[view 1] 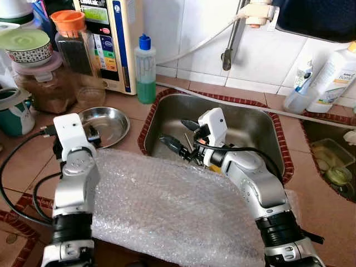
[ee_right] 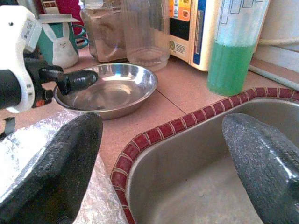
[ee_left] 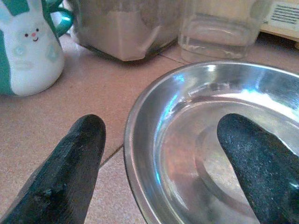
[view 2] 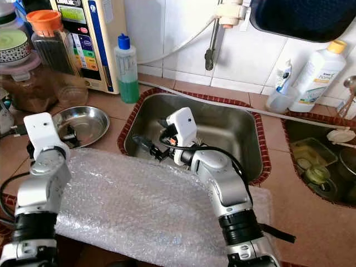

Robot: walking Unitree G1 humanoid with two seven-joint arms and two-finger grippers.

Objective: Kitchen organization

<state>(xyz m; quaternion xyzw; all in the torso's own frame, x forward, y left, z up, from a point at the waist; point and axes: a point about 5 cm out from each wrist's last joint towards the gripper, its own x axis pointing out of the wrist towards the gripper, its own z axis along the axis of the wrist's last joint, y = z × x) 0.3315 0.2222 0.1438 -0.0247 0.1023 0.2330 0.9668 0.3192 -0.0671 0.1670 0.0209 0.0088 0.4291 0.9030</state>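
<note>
Since the left pincer [ee_left: 159,163] sits spread wide straddling the steel dish's [view 1: 111,119] near rim on the desk [view 1: 22,161], closing off-centre could flip it into the jars [view 1: 41,83] behind. Right pincer [ee_right: 163,163] hangs released over the sink [view 1: 267,130] edge.
</note>
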